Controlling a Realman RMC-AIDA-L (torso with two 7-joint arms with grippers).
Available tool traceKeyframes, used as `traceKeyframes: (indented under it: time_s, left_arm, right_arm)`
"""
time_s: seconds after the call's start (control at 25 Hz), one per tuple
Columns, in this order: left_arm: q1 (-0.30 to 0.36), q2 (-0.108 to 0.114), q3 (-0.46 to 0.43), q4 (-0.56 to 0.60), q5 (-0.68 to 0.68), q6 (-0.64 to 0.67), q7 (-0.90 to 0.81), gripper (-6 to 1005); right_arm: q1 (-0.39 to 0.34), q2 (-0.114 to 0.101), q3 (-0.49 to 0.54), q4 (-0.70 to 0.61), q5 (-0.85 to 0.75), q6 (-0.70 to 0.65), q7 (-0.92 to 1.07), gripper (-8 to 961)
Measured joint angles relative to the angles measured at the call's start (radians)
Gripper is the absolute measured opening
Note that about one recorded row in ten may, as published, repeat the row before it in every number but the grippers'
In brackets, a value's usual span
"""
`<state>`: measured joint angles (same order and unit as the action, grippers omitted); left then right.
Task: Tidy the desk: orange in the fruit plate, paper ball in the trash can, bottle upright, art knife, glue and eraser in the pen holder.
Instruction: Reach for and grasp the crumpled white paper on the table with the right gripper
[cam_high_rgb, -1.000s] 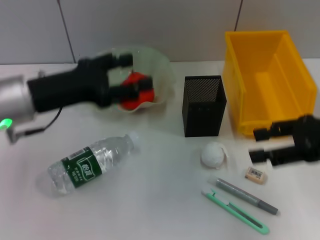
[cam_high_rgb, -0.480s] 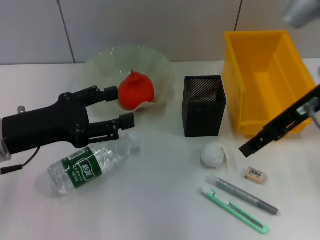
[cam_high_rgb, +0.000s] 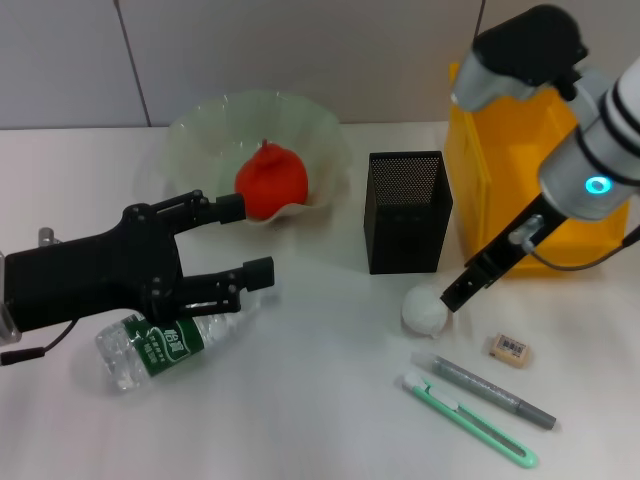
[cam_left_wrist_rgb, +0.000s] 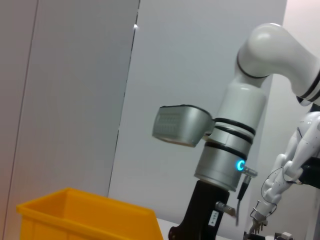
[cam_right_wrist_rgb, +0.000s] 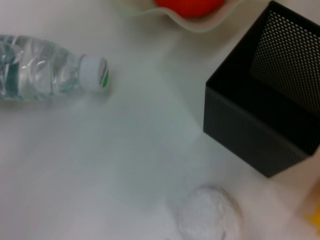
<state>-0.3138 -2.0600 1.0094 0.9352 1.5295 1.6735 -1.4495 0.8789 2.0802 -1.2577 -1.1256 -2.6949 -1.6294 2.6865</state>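
The orange (cam_high_rgb: 270, 181) lies in the pale green fruit plate (cam_high_rgb: 322, 130). A clear bottle (cam_high_rgb: 160, 344) with a green label lies on its side; my left gripper (cam_high_rgb: 245, 240) hovers open over its neck, and its cap (cam_right_wrist_rgb: 95, 72) shows in the right wrist view. The white paper ball (cam_high_rgb: 424, 309) sits in front of the black mesh pen holder (cam_high_rgb: 405, 211). My right gripper (cam_high_rgb: 455, 294) reaches down at the ball's right edge. The eraser (cam_high_rgb: 508, 347), the grey glue stick (cam_high_rgb: 490, 391) and the green art knife (cam_high_rgb: 470, 421) lie at the front right. The yellow trash can (cam_high_rgb: 530, 160) is behind them.
My right arm (cam_high_rgb: 590, 150) crosses in front of the yellow bin. The right wrist view looks down on the paper ball (cam_right_wrist_rgb: 210, 216), the pen holder (cam_right_wrist_rgb: 270, 110) and the bottle (cam_right_wrist_rgb: 35, 65). The white desk ends at a grey wall behind.
My right arm has swung in over the yellow bin and its gripper has come down to the paper ball. My left gripper has moved from the plate to over the bottle.
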Motion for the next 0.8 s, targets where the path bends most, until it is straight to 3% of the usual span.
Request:
traceKeyframes:
  time_s: [0.8]
  left_arm:
    - [0.029,0.005,-0.006,-0.039,0.015,0.018,0.019,821]
  right_arm:
    - [0.104,0.008,-0.138,0.274,0.067,0.229,0.005,662]
